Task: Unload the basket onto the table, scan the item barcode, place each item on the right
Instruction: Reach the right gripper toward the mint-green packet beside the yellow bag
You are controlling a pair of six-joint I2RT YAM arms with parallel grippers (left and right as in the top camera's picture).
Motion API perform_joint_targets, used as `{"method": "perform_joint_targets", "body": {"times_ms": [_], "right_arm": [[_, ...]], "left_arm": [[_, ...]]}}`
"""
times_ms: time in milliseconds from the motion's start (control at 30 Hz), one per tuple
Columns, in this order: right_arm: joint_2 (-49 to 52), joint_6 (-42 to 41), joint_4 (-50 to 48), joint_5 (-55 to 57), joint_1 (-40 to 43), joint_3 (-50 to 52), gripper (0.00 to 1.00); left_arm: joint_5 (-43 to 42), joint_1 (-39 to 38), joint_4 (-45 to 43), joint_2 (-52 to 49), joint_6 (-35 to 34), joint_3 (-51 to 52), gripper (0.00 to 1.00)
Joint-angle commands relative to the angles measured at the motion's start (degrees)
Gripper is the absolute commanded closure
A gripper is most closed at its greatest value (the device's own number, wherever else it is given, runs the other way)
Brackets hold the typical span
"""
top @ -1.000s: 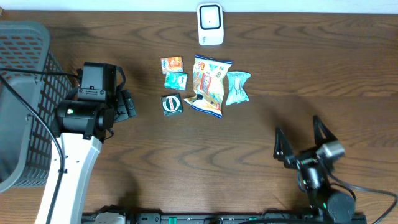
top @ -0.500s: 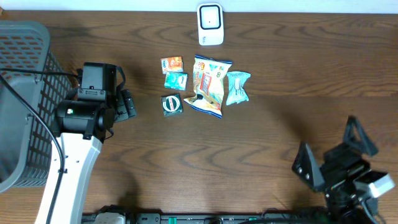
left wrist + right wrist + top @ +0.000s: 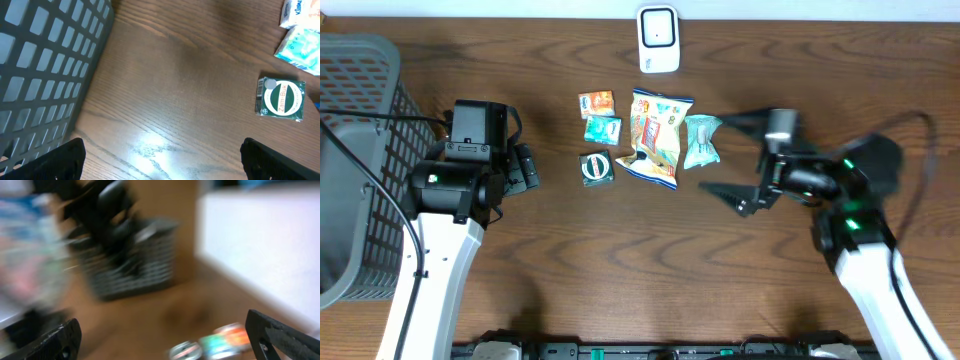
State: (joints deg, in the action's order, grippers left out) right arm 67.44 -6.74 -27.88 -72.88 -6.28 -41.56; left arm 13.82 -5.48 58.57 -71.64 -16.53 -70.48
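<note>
Several small items lie near the table's back middle: a large snack bag (image 3: 656,138), a pale teal packet (image 3: 701,140), an orange packet (image 3: 596,102), a teal packet (image 3: 602,128) and a green square box (image 3: 596,168). Behind them stands the white scanner (image 3: 658,38). My right gripper (image 3: 735,157) hovers open just right of the pale teal packet, holding nothing; its wrist view is blurred, with the right gripper (image 3: 165,340) open over wood. My left gripper (image 3: 525,168) is open and empty, left of the green box (image 3: 281,98). In its wrist view the left gripper (image 3: 162,160) stands over bare wood.
A grey mesh basket (image 3: 360,150) fills the left edge, close beside the left arm; the basket wall (image 3: 45,65) also shows in the left wrist view. A black cable runs from the basket side to the left arm.
My right arm has swung from the table's front right corner up to the middle, beside the pale teal packet, still open. The left arm and the items have not moved.
</note>
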Motion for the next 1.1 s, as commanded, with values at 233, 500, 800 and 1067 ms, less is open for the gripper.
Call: {"method": "perform_joint_targets", "body": {"times_ms": [233,500,800,1067], "right_arm": [[13.29,-16.35,-0.15,7.10,-3.91,-0.81,0.01],[13.05,-16.44,4.28,11.69,-4.37,-4.35,0.01],[13.05,-4.92,28.02,40.39,-7.39,-12.15,0.01],[13.35,-0.61,43.80,62.36,-8.96,-21.77,0.01]], "left_arm": [[0.15,-0.11,0.11,-0.20,-0.28,-0.90,0.03],[0.15,-0.11,0.11,-0.22,-0.28,-0.90,0.02],[0.15,-0.11,0.11,-0.22,-0.28,-0.90,0.03],[0.15,-0.11,0.11,-0.22,-0.28,-0.90,0.02]]}}
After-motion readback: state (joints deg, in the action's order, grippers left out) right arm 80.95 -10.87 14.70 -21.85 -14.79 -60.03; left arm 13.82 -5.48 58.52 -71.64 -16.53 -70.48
